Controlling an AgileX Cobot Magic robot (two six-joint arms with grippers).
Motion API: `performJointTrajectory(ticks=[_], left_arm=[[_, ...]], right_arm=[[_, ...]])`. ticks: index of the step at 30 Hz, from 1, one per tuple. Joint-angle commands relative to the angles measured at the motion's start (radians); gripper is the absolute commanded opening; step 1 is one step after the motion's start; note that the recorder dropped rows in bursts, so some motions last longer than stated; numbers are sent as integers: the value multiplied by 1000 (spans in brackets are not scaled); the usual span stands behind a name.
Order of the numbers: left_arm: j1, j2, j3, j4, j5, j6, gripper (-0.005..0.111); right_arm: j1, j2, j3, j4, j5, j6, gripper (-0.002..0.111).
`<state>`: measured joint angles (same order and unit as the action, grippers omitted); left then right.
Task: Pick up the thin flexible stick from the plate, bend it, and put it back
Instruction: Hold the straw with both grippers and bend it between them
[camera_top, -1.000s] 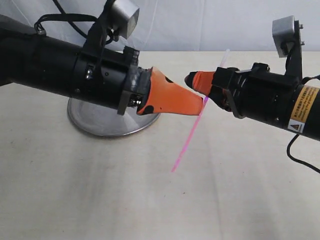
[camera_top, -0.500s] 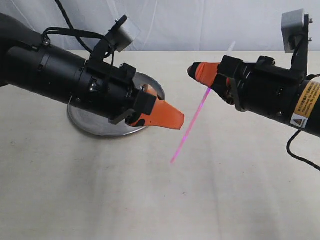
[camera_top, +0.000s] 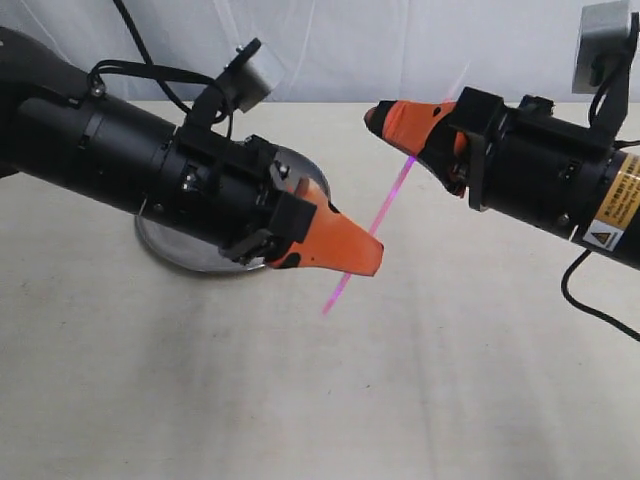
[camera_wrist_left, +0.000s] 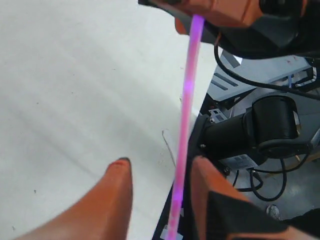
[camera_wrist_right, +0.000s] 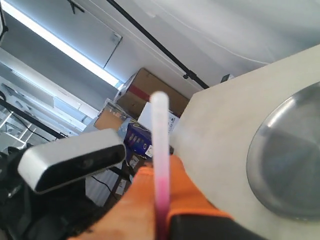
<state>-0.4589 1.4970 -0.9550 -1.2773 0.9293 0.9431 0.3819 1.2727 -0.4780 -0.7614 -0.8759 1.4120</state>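
Observation:
The thin pink stick (camera_top: 385, 215) hangs slanted and straight in the air, its pale tip (camera_wrist_right: 160, 115) uppermost. My right gripper (camera_top: 382, 116) is shut on its upper part; the orange fingers (camera_wrist_right: 145, 200) pinch it just below the pale end. My left gripper (camera_top: 366, 258) is open around the stick's lower part. The stick (camera_wrist_left: 184, 135) runs between the two orange fingers, close beside one fingertip (camera_wrist_left: 202, 172) and well apart from the other (camera_wrist_left: 120, 172). The steel plate (camera_top: 168, 250) lies on the table behind the left arm, mostly hidden, and holds nothing that shows (camera_wrist_right: 290, 160).
The beige tabletop (camera_top: 300, 400) stretches in front of both arms. The stick's lower end (camera_top: 326, 308) hangs above it. Off the table's edge are cables, boxes and a stand (camera_wrist_left: 265, 125).
The left gripper drew back from the stick, turned, then came back to its lower part with jaws open around it. The right gripper rose, carrying the stick.

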Motion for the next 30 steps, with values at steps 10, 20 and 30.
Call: performJointTrajectory(ticks=[10, 20, 30], left_arm=[[-51, -2, -3, -53, -44, 52, 0], [-51, -2, -3, -212, -49, 196, 0], [-51, -2, -3, -378, -114, 365, 0]], right_arm=[[-1, -9, 2, -48, 60, -5, -1], [-1, -9, 2, -81, 174, -33, -1], [-1, -9, 2, -92, 192, -33, -1]])
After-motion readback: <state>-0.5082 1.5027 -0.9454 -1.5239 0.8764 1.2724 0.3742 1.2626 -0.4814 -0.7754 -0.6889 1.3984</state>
